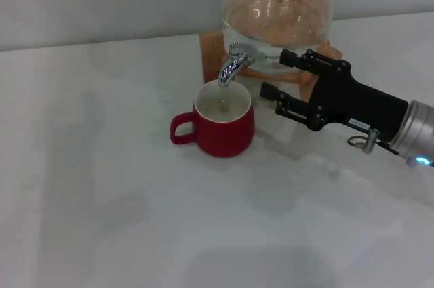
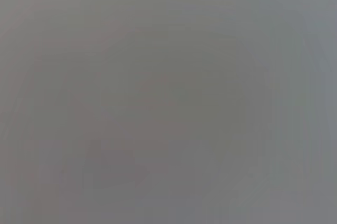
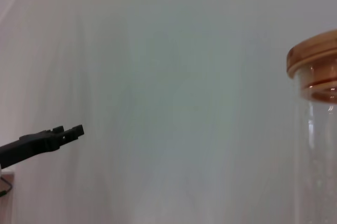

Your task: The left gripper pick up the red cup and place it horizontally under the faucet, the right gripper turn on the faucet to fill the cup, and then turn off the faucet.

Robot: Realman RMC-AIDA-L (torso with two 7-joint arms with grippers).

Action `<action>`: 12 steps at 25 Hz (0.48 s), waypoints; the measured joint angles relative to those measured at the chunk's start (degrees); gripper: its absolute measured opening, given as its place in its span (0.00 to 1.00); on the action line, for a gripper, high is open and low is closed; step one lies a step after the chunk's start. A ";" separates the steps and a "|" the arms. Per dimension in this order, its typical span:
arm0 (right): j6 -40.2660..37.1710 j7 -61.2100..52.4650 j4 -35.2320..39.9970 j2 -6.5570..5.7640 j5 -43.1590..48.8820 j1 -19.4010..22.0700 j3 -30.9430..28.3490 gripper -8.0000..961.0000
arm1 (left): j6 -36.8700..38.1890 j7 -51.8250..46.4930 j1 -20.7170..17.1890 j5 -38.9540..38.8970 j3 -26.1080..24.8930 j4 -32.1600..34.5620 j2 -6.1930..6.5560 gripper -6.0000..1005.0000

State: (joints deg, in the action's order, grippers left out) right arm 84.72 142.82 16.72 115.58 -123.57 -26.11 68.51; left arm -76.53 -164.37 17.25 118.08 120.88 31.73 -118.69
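Cup centre frame on tabletop, upright beneath faucet spout | right gripper jaws spread, holding nothing, just right of faucet, lever lying to its left | left gripper out of sight | likely step: working the lever.

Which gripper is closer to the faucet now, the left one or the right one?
Right. The right gripper is open just beside the faucet, to the right of the red cup. The left gripper is out of the head view.
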 joint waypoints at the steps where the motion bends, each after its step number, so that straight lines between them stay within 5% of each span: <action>1: -0.31 0.00 -0.03 0.02 0.00 -0.25 0.13 0.72 | -0.01 0.00 -0.01 0.15 0.03 0.00 0.00 0.69; 12: -2.69 0.00 0.33 0.11 -0.37 -1.55 0.43 0.72 | -0.03 0.02 -0.24 1.27 0.27 0.00 -0.22 0.69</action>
State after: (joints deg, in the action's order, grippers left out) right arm 82.03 142.83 17.05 115.69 -123.94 -27.66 68.94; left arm -76.56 -164.35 17.00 119.35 121.15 31.72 -118.91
